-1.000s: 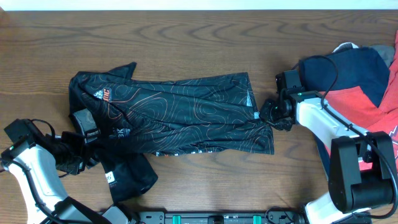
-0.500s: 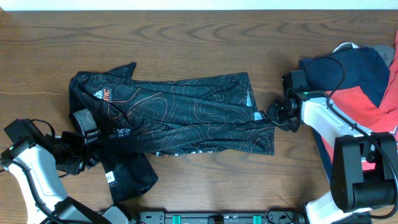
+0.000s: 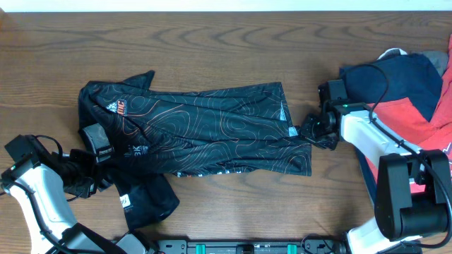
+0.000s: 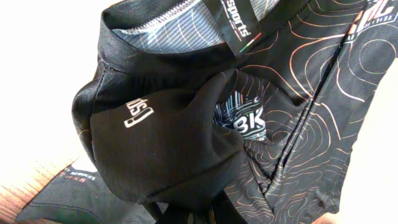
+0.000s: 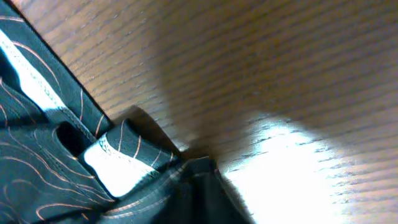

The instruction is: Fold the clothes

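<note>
My left claw (image 3: 90,178) is raised at the near left of the counter (image 3: 212,42), right at the collar end of the black jersey (image 3: 212,130). In the left wrist view a dark fold of that jersey (image 4: 168,143) bunches down toward the bottom edge, where the fingers barely show, so I read this claw as clamped on the cloth. One sleeve (image 3: 145,201) lies loose on the near side, just beside this claw, not yet tucked in.

The jersey is spread across the middle of the counter, mostly flat. Its long axis runs left to right, with the collar toward my left arm and the hem toward my right. That is what the coming move turns on, as I judge it. The garment lies between the two claws, one at each end. A fold across the length means carrying one end over toward the other. The left arm is nearer the collar and sleeve, and the right is nearer the hem.

My right claw (image 3: 313,130) rests on the middle of the hem edge. The right wrist view shows the hem edge (image 5: 118,155) against bare wood, but no fingers, so I cannot tell whether this claw is pinching or just resting there.

Past it, at the far right, the red-and-navy pile (image 3: 409,92) waits, apart from the jersey.
</note>
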You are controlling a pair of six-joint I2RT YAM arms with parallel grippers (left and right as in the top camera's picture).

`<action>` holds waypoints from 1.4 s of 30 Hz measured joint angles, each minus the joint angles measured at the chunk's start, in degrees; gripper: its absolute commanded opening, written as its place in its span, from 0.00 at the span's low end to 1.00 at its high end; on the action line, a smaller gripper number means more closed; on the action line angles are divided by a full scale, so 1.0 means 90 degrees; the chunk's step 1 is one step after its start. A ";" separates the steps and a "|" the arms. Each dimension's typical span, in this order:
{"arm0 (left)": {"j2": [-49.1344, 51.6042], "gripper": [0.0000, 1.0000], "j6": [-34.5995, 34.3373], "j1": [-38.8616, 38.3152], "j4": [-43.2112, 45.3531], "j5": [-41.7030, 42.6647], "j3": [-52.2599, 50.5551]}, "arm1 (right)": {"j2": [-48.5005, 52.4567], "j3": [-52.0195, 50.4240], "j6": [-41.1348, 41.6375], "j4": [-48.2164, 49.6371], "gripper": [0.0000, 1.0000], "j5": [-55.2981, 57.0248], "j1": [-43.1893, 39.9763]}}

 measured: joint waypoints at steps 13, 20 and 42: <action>0.0000 0.06 0.0476 -0.0119 0.0197 0.1443 0.0090 | -0.0736 0.0879 -0.0627 -0.0877 0.01 -0.0036 -0.0049; 0.0005 0.06 0.0855 -0.0678 -0.0398 0.1962 0.1661 | -0.1982 0.2637 -0.1190 -0.1707 0.01 -0.0036 -0.0049; -0.0126 0.06 0.2436 -0.1872 -0.3599 0.0357 0.7247 | -0.3002 0.5654 -0.1948 -0.3521 0.01 0.1217 -0.0449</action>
